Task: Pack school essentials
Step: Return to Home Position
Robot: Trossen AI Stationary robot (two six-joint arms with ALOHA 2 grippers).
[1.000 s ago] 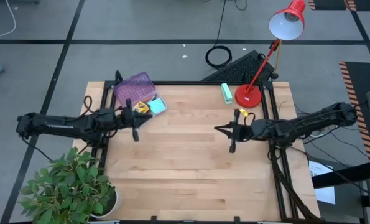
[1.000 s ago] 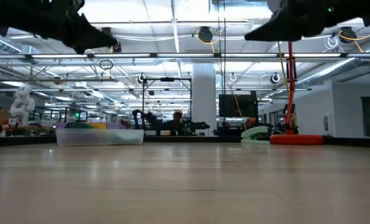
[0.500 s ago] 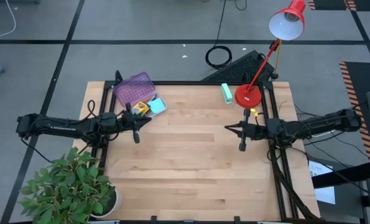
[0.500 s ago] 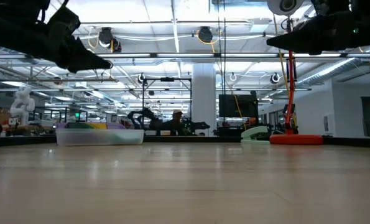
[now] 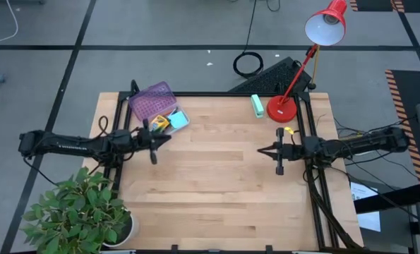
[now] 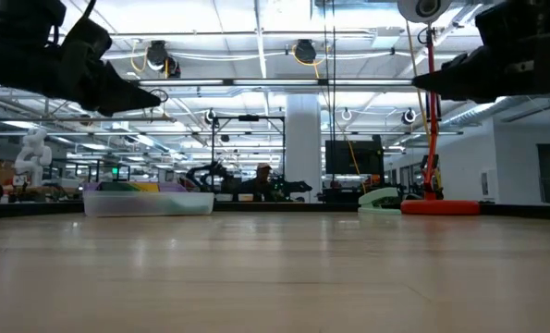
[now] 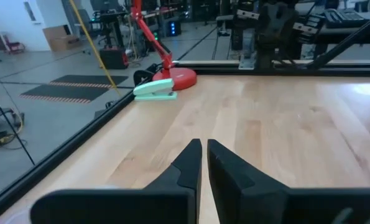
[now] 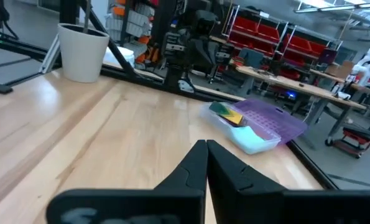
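Both grippers, left (image 5: 158,138) and right (image 5: 268,150), hover pressed together above the surface (image 5: 217,190); stationery set (image 5: 159,109) lies apart.

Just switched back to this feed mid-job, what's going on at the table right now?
Neither arm is handling anything. The left gripper hangs shut above the table's left side, near the stationery set in its purple-lidded case at the back left corner. The right gripper hangs shut above the right side, short of the red lamp and the mint-green block at the back. The middle of the table is bare wood.
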